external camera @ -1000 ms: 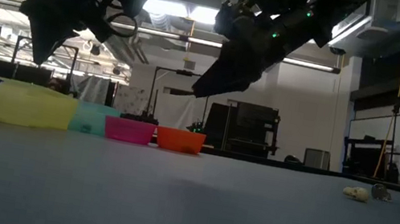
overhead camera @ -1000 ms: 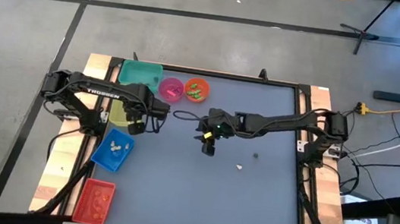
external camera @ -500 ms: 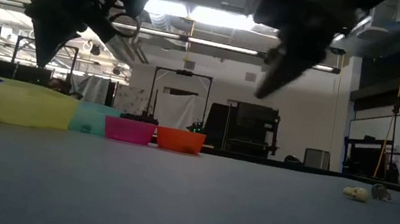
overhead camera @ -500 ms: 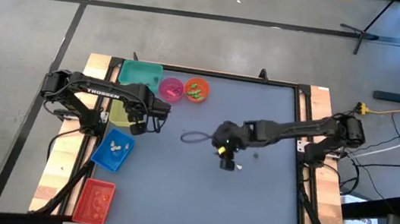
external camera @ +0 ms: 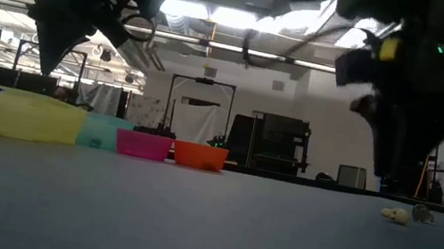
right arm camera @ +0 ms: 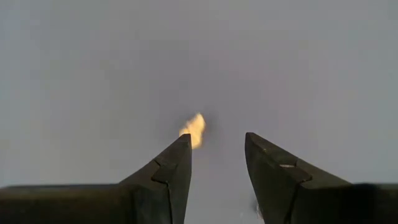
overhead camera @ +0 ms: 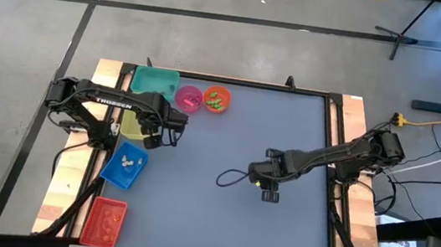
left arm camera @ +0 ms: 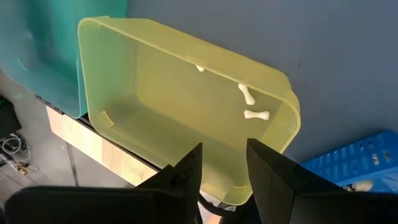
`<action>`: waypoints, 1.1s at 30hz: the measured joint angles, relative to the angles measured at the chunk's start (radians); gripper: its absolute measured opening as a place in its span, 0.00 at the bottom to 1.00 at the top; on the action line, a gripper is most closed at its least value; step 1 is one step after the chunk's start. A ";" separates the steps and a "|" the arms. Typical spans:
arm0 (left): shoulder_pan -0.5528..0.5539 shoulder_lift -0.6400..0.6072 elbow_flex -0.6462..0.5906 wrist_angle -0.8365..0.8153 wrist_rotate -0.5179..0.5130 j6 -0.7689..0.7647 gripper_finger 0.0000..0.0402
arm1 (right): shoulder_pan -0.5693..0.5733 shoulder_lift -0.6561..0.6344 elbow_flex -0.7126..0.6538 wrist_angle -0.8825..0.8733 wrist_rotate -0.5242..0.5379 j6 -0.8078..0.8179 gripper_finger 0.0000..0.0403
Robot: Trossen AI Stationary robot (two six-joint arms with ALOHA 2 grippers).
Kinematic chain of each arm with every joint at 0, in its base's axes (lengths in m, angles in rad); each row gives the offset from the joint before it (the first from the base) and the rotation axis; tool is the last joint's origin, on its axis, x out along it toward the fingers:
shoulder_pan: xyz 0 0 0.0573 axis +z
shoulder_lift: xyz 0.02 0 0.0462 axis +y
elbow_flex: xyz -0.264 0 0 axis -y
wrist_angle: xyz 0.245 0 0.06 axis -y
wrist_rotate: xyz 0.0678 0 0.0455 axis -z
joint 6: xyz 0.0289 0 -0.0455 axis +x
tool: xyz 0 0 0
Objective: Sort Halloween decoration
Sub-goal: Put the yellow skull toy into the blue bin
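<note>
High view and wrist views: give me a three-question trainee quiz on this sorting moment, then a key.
1. True or false: the left gripper hangs over the yellow bin.
2. Which trinket lies ahead of the right gripper? A) green B) pale white C) purple
3. Fill in: beside the pink bowl stands the ____ bowl.

Key: 1 true; 2 B; 3 orange.
</note>
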 joint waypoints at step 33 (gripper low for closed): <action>0.000 0.000 0.000 0.044 0.000 0.003 0.27 | 0.000 0.001 -0.114 0.218 -0.120 0.020 0.37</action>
